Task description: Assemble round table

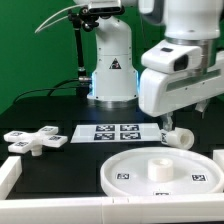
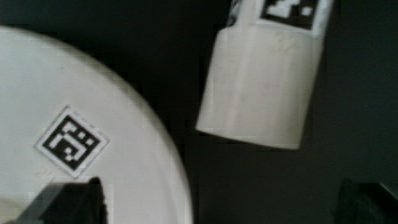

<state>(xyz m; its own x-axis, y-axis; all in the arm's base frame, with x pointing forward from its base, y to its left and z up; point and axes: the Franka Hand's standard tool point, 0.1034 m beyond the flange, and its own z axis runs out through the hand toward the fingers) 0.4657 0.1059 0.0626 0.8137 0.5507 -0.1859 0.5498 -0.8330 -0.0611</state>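
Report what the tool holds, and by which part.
Nothing. The tool is open and empty; the cylinder leg lies loose beside the round disc, ungripped.

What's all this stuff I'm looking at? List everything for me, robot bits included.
round disc: one, white, rimmed, with small square tags; front of the table, toward the exterior view's right
leg: one, white, short thick cylinder; lying on its side just behind the disc
cross base: one, white, four arms; lying flat at the exterior view's left
marker board: one, white with black square tags; flat at the table's middle
table: one, black
rails: several, white; along the front edge and at both front corners
arm: one, white; base at the back, reaching in from the exterior view's right
gripper: one, dark fingertips, open, empty, above the leg and disc
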